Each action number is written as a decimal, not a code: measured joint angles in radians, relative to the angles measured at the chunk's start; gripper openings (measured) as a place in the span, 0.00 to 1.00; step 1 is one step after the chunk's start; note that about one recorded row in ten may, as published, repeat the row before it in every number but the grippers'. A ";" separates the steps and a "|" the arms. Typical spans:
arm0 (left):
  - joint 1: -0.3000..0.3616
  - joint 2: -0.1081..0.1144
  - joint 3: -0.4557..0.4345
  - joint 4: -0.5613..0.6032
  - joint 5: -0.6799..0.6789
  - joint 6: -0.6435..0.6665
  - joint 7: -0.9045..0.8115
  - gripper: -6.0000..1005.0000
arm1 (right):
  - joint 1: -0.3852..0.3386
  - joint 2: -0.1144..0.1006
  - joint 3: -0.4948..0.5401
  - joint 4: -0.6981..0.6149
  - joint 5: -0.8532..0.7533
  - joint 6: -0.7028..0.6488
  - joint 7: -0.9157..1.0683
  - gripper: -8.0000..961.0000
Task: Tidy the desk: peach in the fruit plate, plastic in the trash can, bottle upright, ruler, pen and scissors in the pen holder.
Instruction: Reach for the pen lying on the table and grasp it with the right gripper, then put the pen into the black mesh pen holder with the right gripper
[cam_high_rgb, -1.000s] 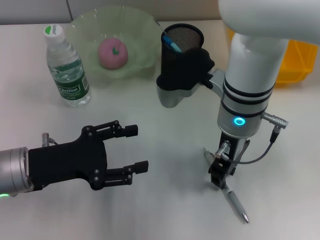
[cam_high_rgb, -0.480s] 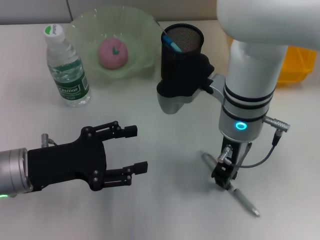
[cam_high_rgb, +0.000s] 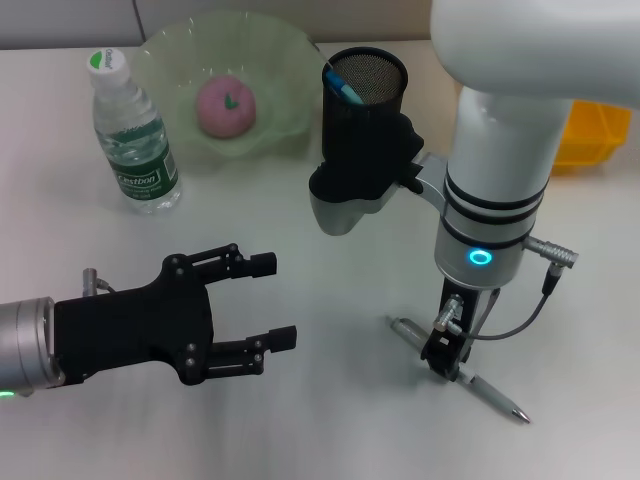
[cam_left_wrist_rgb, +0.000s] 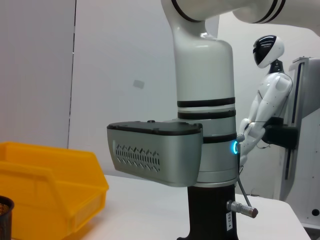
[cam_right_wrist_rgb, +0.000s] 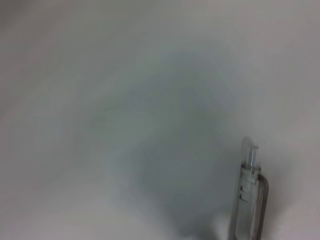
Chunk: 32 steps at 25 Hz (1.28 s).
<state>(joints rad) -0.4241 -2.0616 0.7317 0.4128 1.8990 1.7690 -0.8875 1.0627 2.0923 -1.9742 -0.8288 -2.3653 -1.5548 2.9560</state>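
Note:
A silver pen (cam_high_rgb: 487, 392) lies slanted on the white desk at the front right, and its clip end shows in the right wrist view (cam_right_wrist_rgb: 248, 202). My right gripper (cam_high_rgb: 446, 360) points straight down and is shut on the pen near its middle. My left gripper (cam_high_rgb: 272, 300) hovers open at the front left, holding nothing. The pink peach (cam_high_rgb: 226, 105) sits in the green fruit plate (cam_high_rgb: 285, 60). The bottle (cam_high_rgb: 132, 135) stands upright beside the plate. The black mesh pen holder (cam_high_rgb: 365, 95) has a blue item (cam_high_rgb: 344, 89) poking out. Plastic, ruler and scissors are out of view.
A yellow bin (cam_high_rgb: 592, 135) stands at the back right behind my right arm, and it also shows in the left wrist view (cam_left_wrist_rgb: 50, 185). The right arm's grey wrist housing (cam_high_rgb: 345, 205) hangs in front of the pen holder.
The right gripper has turned with the pen. The pen's tip swung right and away from the front edge, and its clip end swung left and nearer. The left arm has not moved.

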 joint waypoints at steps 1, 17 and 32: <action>-0.001 0.000 0.000 0.001 0.000 0.004 -0.003 0.77 | -0.001 0.000 0.000 0.000 0.000 0.000 0.000 0.20; 0.001 -0.002 0.000 0.001 0.000 0.005 -0.004 0.77 | -0.013 0.000 -0.014 -0.001 -0.003 0.001 0.000 0.19; 0.001 -0.002 0.000 0.001 0.000 0.022 -0.005 0.77 | -0.091 -0.003 0.106 -0.162 -0.108 -0.041 -0.039 0.14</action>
<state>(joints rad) -0.4233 -2.0632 0.7317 0.4142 1.8991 1.7912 -0.8921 0.9721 2.0895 -1.8684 -0.9911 -2.4729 -1.5962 2.9175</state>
